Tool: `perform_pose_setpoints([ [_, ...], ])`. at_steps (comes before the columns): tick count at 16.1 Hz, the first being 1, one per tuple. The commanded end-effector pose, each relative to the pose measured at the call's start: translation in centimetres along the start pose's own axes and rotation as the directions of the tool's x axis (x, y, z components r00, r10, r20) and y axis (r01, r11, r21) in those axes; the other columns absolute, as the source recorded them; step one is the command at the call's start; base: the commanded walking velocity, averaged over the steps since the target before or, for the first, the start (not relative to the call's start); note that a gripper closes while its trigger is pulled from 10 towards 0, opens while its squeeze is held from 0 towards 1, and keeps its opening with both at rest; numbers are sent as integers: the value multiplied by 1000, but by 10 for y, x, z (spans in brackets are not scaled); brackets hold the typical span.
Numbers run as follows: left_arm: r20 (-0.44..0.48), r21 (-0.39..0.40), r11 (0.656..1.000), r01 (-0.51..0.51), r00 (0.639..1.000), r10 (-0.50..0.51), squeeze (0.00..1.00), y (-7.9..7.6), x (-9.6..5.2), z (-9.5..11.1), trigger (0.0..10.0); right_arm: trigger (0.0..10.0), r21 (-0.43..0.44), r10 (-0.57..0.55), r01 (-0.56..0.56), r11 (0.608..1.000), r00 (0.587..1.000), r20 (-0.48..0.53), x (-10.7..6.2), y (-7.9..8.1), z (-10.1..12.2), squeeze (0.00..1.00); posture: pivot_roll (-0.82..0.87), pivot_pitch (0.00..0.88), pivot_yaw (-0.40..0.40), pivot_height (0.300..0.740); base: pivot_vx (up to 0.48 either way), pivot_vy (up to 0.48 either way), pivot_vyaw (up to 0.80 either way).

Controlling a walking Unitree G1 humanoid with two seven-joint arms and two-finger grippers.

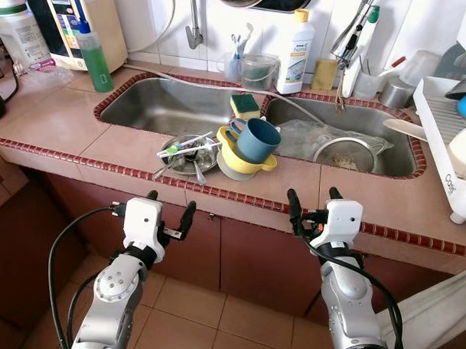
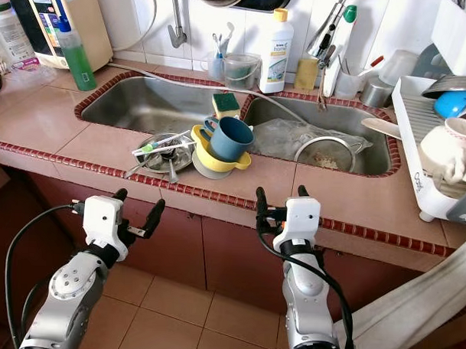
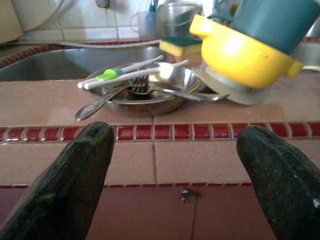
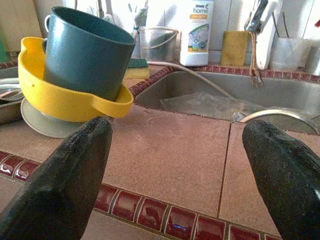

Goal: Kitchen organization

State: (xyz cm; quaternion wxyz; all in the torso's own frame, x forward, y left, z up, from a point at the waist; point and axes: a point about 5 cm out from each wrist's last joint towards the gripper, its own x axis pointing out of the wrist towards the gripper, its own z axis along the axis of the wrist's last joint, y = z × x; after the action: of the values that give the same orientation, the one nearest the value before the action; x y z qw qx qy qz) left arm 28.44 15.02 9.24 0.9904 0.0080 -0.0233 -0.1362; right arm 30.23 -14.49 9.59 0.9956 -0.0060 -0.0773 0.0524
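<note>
A blue mug [image 1: 255,138] lies tilted in a yellow bowl [image 1: 241,159], which rests on a grey plate on the tiled counter between two sinks. Left of it a steel bowl [image 1: 186,156] holds spoons, forks and white chopsticks. A yellow-green sponge [image 1: 244,105] sits on the divider behind. My left gripper [image 1: 170,209] is open in front of the counter's front edge, facing the steel bowl [image 3: 135,95]. My right gripper [image 1: 314,199] is open too, just above the edge, right of the mug [image 4: 87,52].
The right sink [image 1: 394,161] holds a metal strainer [image 1: 347,153] and a plastic sheet. A white dish rack [image 1: 448,144] with dishes stands at the far right. A green soap bottle [image 1: 93,53] and white detergent bottle [image 1: 296,43] stand at the back. Cabinet doors are below.
</note>
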Motion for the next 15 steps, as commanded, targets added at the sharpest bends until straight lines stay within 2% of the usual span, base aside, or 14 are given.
perform_pose_setpoints([
  [1, 39, -1, 1000, 20, 999, -20, 0, 1, 4, 5, 10000, 10000, -13, 0, 0, 1000, 1000, 11, 1, 2, 0, 0, -77, 0, 16, 740, 0, 0, 0],
  [4, 75, 2, 998, 69, 995, -69, 0, -1, -1, 3, 10000, 10000, -35, -34, 34, 999, 999, 0, -6, -5, -6, 0, -86, 0, 9, 740, 0, 0, 0],
  [6, 83, -8, 998, 67, 994, -66, 0, 3, -15, 0, 10000, 10000, -59, -62, 64, 996, 998, 29, -16, -10, -3, 0, -100, 0, 10, 740, 0, 0, 0],
  [9, 121, -22, 997, 70, 990, -67, 0, 7, -26, 7, 10000, 10000, -71, -112, 117, 991, 991, 75, -25, -14, 4, 0, -109, 0, 17, 740, 0, 0, 0],
  [12, 58, -29, 1000, 7, 998, -6, 0, 16, -40, -7, 10000, 10000, -80, -48, 50, 996, 998, 29, -51, -13, -5, 0, -116, 0, 33, 740, 0, 0, 0],
  [15, 42, -35, 998, -47, 998, 49, 0, 21, -38, -2, 10000, 10000, -51, -16, 17, 999, 1000, 16, -60, -10, -4, 0, -123, 0, 48, 740, 0, 0, 0],
])
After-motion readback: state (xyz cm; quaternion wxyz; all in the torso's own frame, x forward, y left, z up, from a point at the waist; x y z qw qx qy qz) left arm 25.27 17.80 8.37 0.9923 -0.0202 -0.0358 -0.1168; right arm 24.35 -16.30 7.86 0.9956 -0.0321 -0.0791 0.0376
